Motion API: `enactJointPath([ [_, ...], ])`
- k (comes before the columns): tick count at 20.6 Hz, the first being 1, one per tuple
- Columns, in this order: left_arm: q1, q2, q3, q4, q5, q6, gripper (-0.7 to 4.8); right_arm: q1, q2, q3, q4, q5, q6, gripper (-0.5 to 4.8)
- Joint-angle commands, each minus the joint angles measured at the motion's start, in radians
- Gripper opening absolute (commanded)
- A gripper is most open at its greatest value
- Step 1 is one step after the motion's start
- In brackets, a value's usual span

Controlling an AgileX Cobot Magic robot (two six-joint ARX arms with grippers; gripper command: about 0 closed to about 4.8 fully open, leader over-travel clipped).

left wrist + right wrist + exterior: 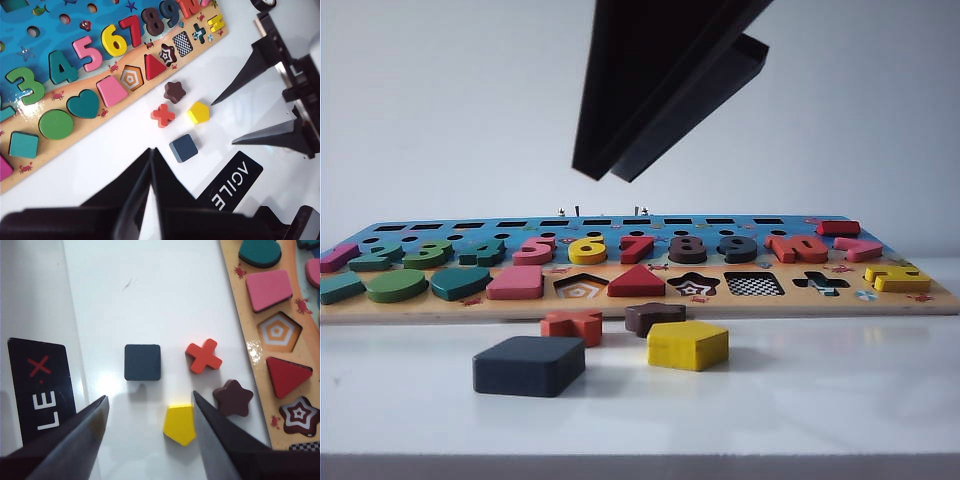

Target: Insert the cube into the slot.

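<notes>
The cube (528, 365), a flat dark navy square block, lies on the white table in front of the puzzle board (380, 310). The slot (754, 284) is the square cut-out with a checkerboard bottom, to the right of the star cut-out, and it is empty. My right gripper (149, 396) hangs open above the table, the cube (142, 362) just beyond its fingertips and in line with the gap. In the exterior view that right gripper (608, 176) comes down from the top. My left gripper (151, 149) is shut on nothing, its tips high above the table.
Three loose pieces lie near the cube: a yellow pentagon (180, 425) beside one right finger, a red cross (203, 356) and a dark brown star (233, 398). The board holds coloured numbers and shapes. A black label (37, 385) marks the table's front strip.
</notes>
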Motion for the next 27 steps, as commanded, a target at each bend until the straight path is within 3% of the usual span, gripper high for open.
enactJointPath([
  [1,-0.001,-0.001,0.005,0.015,0.008,0.004,0.17,0.030,0.045,0.007,0.045,0.004,0.010,3.00],
  [18,-0.001,-0.001,0.005,0.016,0.008,0.004,0.17,0.053,0.175,0.006,0.135,0.002,0.034,2.55],
  [22,-0.001,-0.001,0.005,0.017,0.008,0.004,0.17,0.053,0.203,0.006,0.135,0.002,0.084,2.63],
  [27,-0.001,-0.001,0.005,0.017,0.008,0.004,0.17,0.058,0.215,0.006,0.142,0.003,0.091,3.10],
])
